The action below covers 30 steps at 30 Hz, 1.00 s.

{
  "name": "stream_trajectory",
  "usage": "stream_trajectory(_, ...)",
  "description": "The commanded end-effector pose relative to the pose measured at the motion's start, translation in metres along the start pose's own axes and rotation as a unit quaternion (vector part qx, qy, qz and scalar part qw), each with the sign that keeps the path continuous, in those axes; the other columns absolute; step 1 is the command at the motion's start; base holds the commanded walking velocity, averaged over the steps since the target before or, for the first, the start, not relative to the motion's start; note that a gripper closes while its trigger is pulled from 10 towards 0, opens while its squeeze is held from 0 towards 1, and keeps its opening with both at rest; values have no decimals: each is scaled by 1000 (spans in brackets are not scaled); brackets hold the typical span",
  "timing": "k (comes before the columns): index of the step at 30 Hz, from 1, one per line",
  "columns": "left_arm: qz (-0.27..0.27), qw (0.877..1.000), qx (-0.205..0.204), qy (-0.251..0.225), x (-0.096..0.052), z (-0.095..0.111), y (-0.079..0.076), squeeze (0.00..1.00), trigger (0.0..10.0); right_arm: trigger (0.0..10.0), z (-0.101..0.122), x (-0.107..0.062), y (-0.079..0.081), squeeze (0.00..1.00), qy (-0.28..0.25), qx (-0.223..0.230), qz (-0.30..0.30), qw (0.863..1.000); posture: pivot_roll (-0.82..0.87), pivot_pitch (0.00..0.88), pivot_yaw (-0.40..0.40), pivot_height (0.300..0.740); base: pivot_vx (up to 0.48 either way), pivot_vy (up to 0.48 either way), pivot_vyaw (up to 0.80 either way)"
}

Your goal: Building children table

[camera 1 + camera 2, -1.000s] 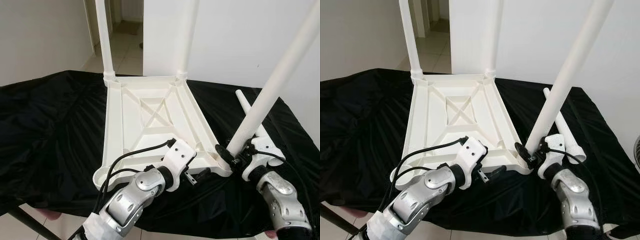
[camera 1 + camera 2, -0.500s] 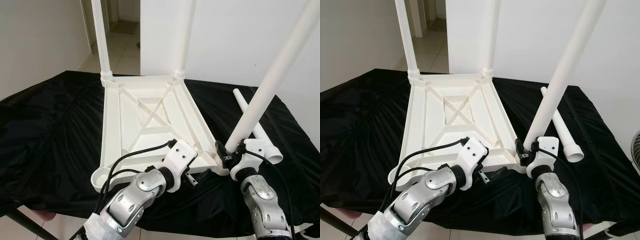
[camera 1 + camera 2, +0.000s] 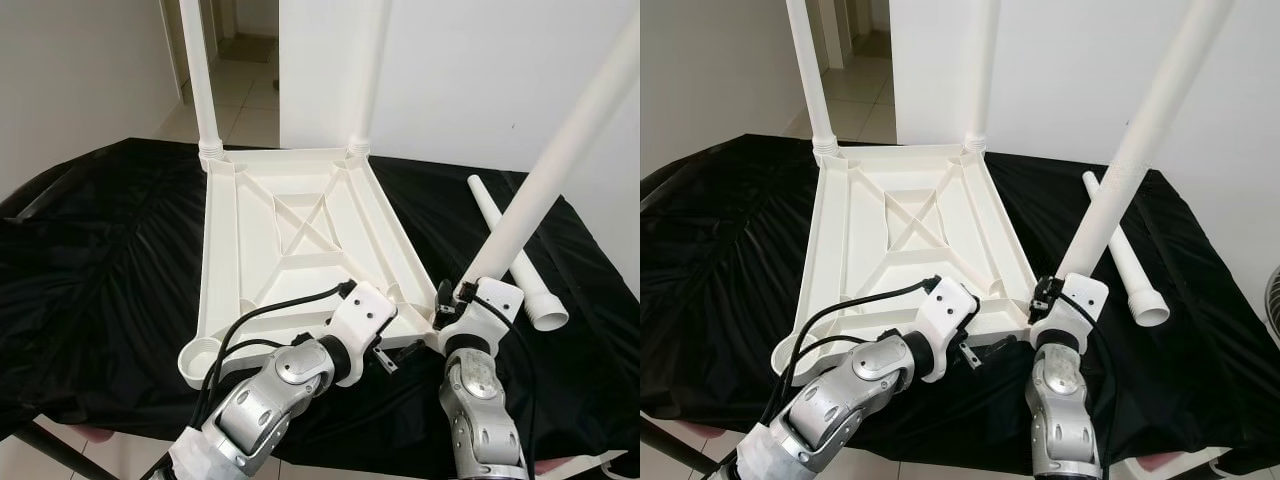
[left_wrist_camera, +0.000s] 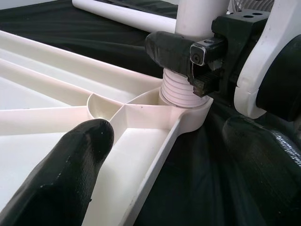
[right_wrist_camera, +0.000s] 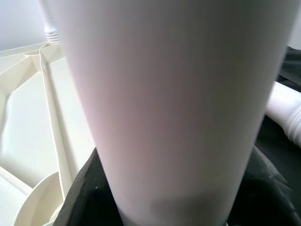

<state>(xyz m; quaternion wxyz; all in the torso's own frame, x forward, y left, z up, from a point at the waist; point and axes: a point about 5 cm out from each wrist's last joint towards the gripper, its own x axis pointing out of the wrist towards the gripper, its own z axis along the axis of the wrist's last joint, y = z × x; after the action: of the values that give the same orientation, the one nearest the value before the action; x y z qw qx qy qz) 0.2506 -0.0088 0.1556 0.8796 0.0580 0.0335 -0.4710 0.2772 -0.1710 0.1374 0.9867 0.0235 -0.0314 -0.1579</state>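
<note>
A white children's tabletop (image 3: 300, 230) lies upside down on the black cloth. Two white legs (image 3: 197, 70) (image 3: 370, 70) stand upright in its far corners. A third leg (image 3: 545, 190) leans to the right, its threaded end (image 4: 181, 92) seated in the near right corner socket. My right gripper (image 3: 452, 300) is shut on this leg just above the threads. My left gripper (image 3: 400, 352) is open at the near edge, one finger (image 4: 70, 165) over the tabletop and the other outside the rim. A fourth leg (image 3: 510, 250) lies loose on the cloth at the right.
The near left corner socket (image 3: 200, 358) holds nothing. The black cloth (image 3: 90, 260) covers the whole work table, whose front edge runs just under my arms. A white wall stands behind, and a doorway (image 3: 250, 50) opens onto a tiled hall at the back left.
My right forearm has swung inward from the right to just below the near right corner, still holding the tilted leg. The left arm has kept its place. The camera shifted slightly.
</note>
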Motion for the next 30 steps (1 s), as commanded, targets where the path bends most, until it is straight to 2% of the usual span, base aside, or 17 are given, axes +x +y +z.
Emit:
stream_trajectory(1,-41,999,0,3,-1,-1,-6,0,10000,10000,-12,-1,2,0,37,1,3,999,-32,20,-25,740,0,0,0)
stream_trajectory(5,-41,999,1,3,-1,0,-5,0,10000,10000,-10,-2,4,0,36,-3,-2,999,-32,20,-25,740,0,0,0)
stream_trajectory(6,-40,999,0,3,-1,-1,-5,0,10000,10000,-9,-2,5,157,33,-1,-1,999,-32,14,-27,740,0,0,0)
stream_trajectory(9,-40,999,-1,3,-1,-1,-5,0,10000,10000,-7,-2,6,157,27,5,6,1000,-32,14,-27,740,0,0,0)
stream_trajectory(10,-39,999,-1,2,-1,-1,-5,0,10000,10000,-6,-1,4,1000,22,9,9,1000,-32,8,-26,740,0,0,0)
stream_trajectory(17,-40,999,0,3,-1,0,-5,0,10000,10000,1,7,-4,1000,1,17,32,999,-32,8,-24,740,0,0,0)
stream_trajectory(21,-40,999,1,3,-1,0,-5,0,10000,10000,7,14,-12,1000,-12,9,68,998,-32,6,-23,740,0,0,0)
stream_trajectory(22,-40,999,1,3,-1,0,-4,0,10000,10000,9,16,-15,0,-16,6,87,996,-35,4,-17,740,0,0,0)
stream_trajectory(25,-41,999,2,3,-1,0,-4,0,10000,10000,10,19,-19,0,-18,-1,149,989,-36,5,-16,740,0,0,0)
stream_trajectory(26,-41,999,2,3,-1,0,-4,0,10000,10000,10,19,-19,0,-18,-1,149,989,-36,5,-16,740,0,0,0)
stream_trajectory(29,-42,999,3,3,-1,0,-4,0,10000,10000,10,19,-27,0,-13,-19,229,973,-39,7,-13,740,0,0,0)
stream_trajectory(30,-42,999,3,3,-1,0,-4,0,10000,10000,10,19,-27,0,-13,-19,229,973,-39,7,-13,740,0,0,0)
